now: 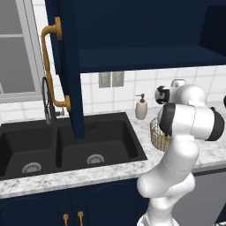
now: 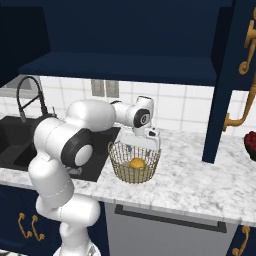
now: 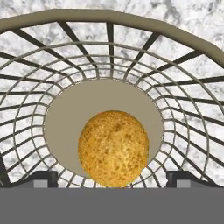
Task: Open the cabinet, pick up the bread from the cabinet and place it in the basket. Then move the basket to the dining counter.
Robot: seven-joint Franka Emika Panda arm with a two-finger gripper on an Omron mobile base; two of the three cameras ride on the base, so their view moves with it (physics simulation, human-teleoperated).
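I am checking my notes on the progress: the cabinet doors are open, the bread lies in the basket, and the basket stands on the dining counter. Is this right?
Not entirely. The basket with the bread in it stands on the marble worktop beside the black sink, as the right base view shows. The cabinet doors are open, as noted.

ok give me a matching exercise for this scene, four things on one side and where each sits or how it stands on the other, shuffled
Things:
1. bread
2. basket
3. gripper
4. cabinet

Places or states:
A. doors swung open above the sink
B. jaws open, just above the basket's mouth
C. lying on the basket's floor
D. standing on the marble worktop, right of the sink

Pairs: 1-C, 2-D, 3-B, 4-A
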